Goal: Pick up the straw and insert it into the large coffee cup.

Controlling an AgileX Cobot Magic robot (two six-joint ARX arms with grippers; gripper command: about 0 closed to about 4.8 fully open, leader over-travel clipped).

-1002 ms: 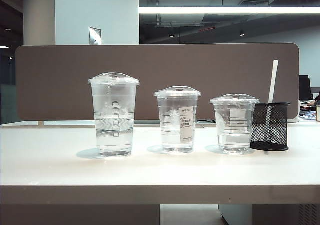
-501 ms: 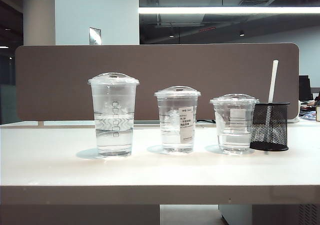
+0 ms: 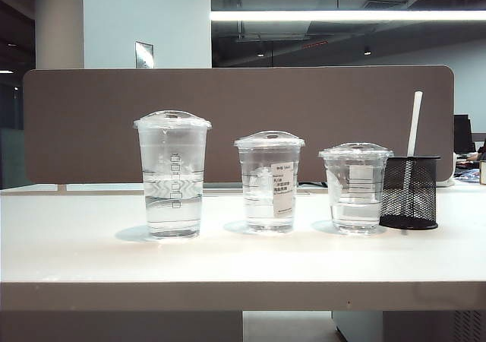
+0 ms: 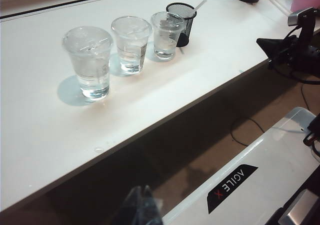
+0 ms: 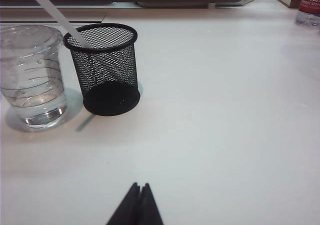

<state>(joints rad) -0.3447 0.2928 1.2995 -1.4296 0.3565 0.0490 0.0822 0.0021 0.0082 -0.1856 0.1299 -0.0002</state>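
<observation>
Straw stands leaning in the black mesh holder at the 3 o'clock end of the row of 3 cups on the counter, well apart from the large coffee cup at the 9 o'clock end. Nothing has been picked up yet.

Your right claw hovers low over the counter, clenched and empty, with the holder ahead of it toward 11 o'clock. Your left claw hangs below the counter edge; you cannot tell whether it is clenched or released, since only a blurred dark tip shows.

Watch these risks:
- Going in clenched would nudge the straw or tip the light holder into the shortest cup just beside it.
- A grip low on the leaning straw may let it swing and miss the domed lid.
- Carrying it across could clip the medium cup.

No lid opening on the large cup is discernible, and the straw's lower end is hidden inside the mesh.
</observation>
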